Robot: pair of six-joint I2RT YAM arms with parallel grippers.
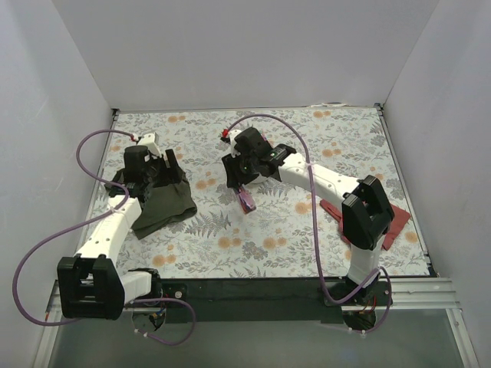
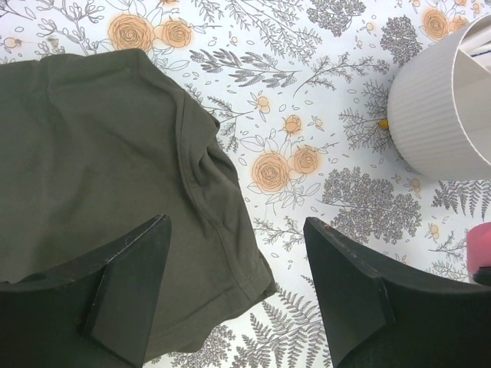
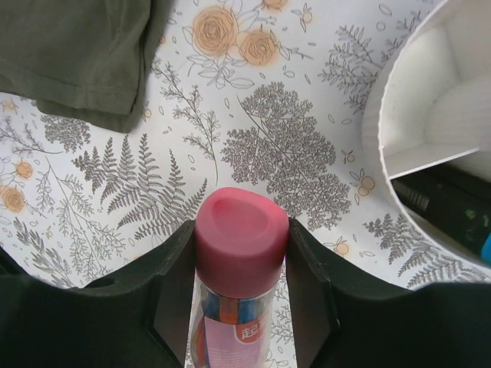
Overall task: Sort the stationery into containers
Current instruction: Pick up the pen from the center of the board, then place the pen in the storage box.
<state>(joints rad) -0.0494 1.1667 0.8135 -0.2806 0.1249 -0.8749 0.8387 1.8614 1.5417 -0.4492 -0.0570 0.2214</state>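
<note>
Because it encloses all the rest, room: plain white walls (image 1: pixel 230 46) stand on three sides, so there is free space above but little to the sides.
Counter (image 1: pixel 345 146): flat, covered with a printed pattern of flowers and ferns. It looks smooth, so a round thing dropped on it would probably roll.
Olive cloth (image 2: pixel 92 169): soft and crumpled, lying on the left part of the counter.
Red cloth (image 1: pixel 395 222): lying flat near the right edge, partly under the right arm.
Bowl (image 3: pixel 414 115): off-white, with a ribbed wall and inner dividers, standing near the middle of the counter. One compartment holds dark pens (image 3: pixel 453 203) with a bit of green and blue; the two others in view show only white.
Left fingers (image 2: pixel 126 284): wide open with nothing between them, over the hem of the olive cloth; the bowl is apart, to their right.
Right fingers (image 3: pixel 173 276): closed on the stubby pink tube, one on each side of its cap.
Stubby pink tube (image 3: pixel 241 230): held above the counter, just beside the bowl's wall and not yet inside it.
Handling of the tube: probably light and stiff plastic, not fragile. The round glossy cap may slip or turn, so a hold lower on the labelled body seems safer.
</note>
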